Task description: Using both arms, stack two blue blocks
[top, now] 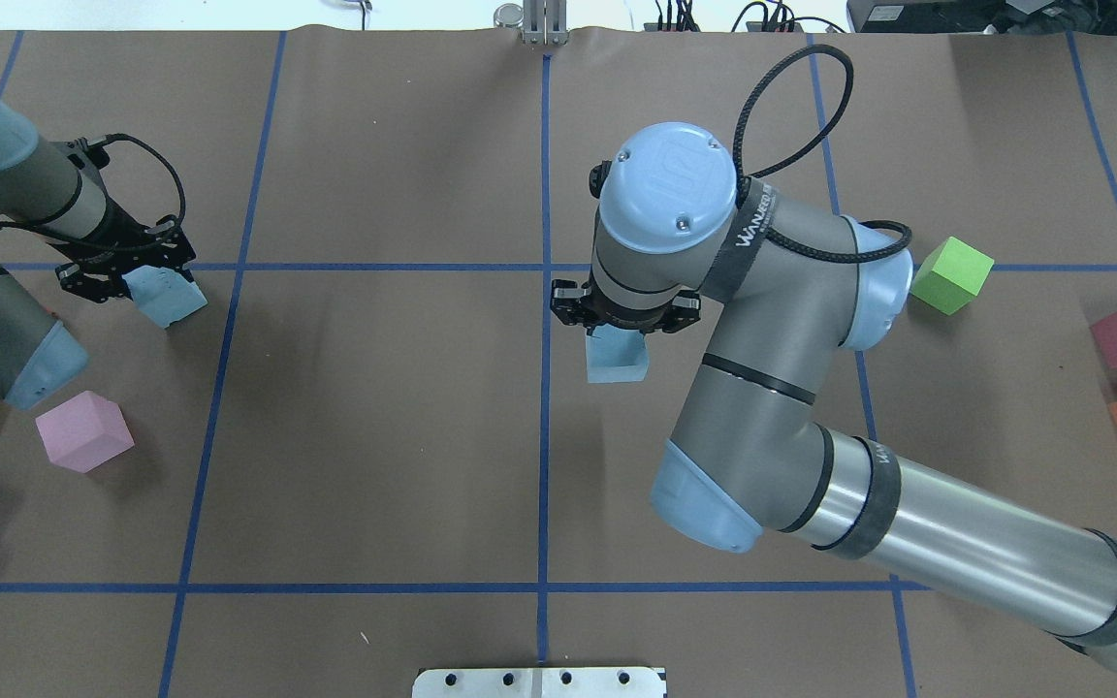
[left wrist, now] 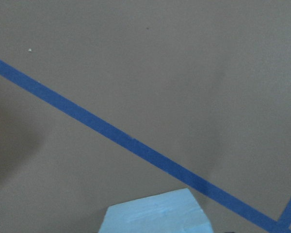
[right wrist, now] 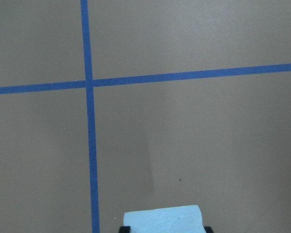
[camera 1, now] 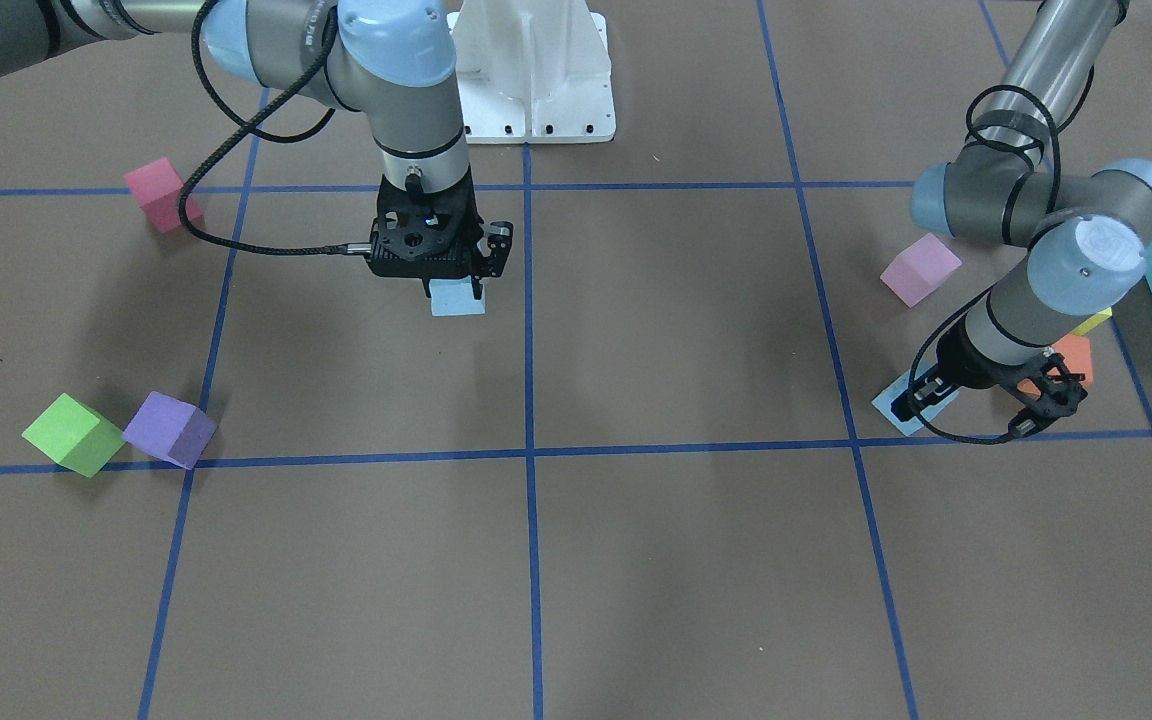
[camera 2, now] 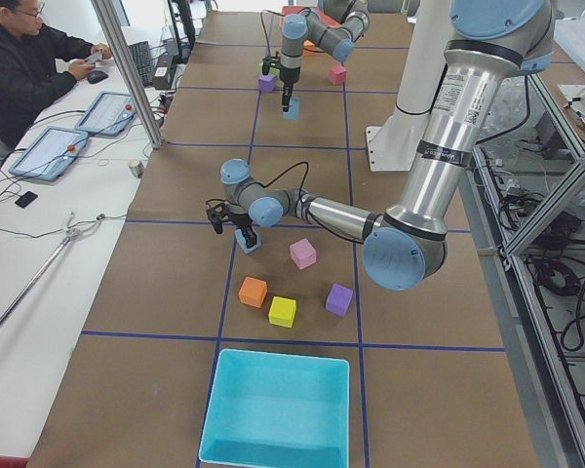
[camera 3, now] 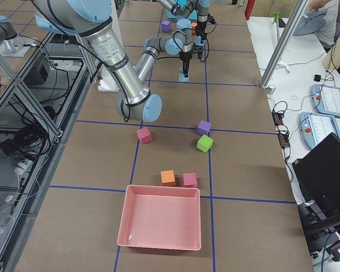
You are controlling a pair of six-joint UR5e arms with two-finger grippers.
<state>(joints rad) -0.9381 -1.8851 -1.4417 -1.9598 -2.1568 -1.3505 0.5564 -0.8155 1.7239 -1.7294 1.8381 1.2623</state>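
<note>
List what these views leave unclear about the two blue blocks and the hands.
- Whether the left hand grips its blue block: overhead, its fingers show at the block, but not whether they touch it; the left wrist view's lower edge cuts the block.
- Whether the other blue block under the right hand clears the table: the front view looks steeply down.
- Side views: both hands too small.

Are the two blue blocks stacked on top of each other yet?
No, the middle blue block and the left blue block are far apart in the overhead view.
</note>
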